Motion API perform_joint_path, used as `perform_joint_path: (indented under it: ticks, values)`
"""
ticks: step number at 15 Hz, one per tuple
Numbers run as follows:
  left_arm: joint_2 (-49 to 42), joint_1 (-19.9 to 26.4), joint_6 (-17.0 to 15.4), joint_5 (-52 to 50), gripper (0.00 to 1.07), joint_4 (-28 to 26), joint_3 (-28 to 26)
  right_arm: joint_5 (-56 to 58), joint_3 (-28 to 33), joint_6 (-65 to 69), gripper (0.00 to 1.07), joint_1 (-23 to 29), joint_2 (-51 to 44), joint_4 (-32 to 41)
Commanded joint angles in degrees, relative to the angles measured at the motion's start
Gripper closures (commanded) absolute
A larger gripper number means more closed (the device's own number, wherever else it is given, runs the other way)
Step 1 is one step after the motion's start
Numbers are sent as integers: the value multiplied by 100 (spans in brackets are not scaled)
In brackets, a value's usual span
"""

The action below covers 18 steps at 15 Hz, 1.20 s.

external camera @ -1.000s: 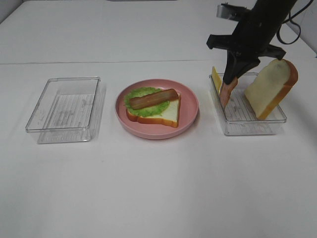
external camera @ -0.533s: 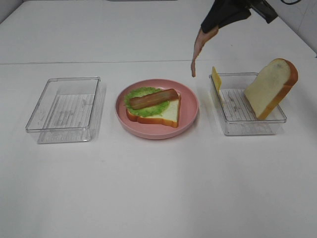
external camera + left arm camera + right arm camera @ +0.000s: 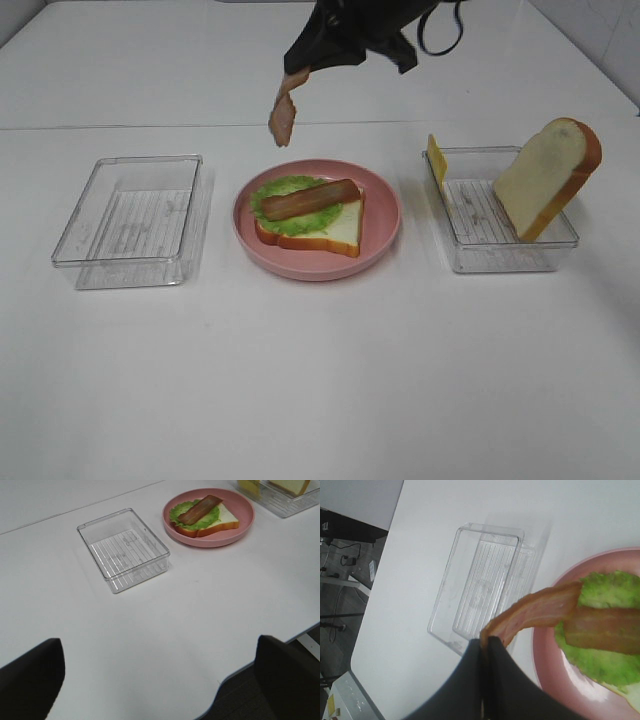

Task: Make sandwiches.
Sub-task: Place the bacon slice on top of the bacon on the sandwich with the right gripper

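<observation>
Right fingers (image 3: 490, 655): mine, pressed together on one end of a bacon strip (image 3: 535, 612).
Bacon strip, held: hangs curved from my grip in the air, near the far left edge of the pink plate (image 3: 385, 215) and touching nothing below.
Left fingers (image 3: 35, 675): mine, spread wide above the bench (image 3: 320, 380) close to its near edge, well apart from plate and trays.
Pink plate: middle of the bench, between the two trays.
Bread slice (image 3: 345, 228): lies flat on the plate, crust orange-brown.
Lettuce (image 3: 300, 225): green and frilly, spread on that slice.
Second bacon strip (image 3: 310, 198): lies slantwise across the lettuce.
Right tray (image 3: 500, 262): clear plastic, to the right of the plate.
Second bread slice (image 3: 545, 180): stands tilted in the right tray, leaning over its right end.
Cheese square (image 3: 437, 158): yellow, on edge against the right tray's left end.
Left tray (image 3: 130, 265): clear plastic, ribbed floor, to the left of the plate.
</observation>
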Motion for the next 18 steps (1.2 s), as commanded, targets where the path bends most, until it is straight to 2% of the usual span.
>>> perform_joint_path:
  ticks: [1, 3, 7, 14, 16, 17, 18]
  values:
    - [-46, -11, -40, -57, 9, 11, 11, -699, -17, -80, 107, 223, 367, 229]
    - [-46, -11, -40, -57, 9, 11, 11, -911, -17, -69, 107, 201, 682, 625]
    - [-46, -11, -40, -57, 9, 11, 11, -1100, -17, 97, 107, 183, 1037, 567]
    - [-46, -11, -40, -57, 9, 11, 11, -315, -17, 2269, 107, -6, 963, -1759]
    - [-46, -11, -40, -57, 9, 11, 11, 29, -17, 2555, 106, -6, 963, -2143]
    - [-46, -11, -40, -57, 9, 11, 11, 103, -17, 2555, 103, -6, 963, -2143]
    - [-46, -11, -40, -57, 9, 11, 11, 120, -17, 2561, 95, -6, 963, -2137]
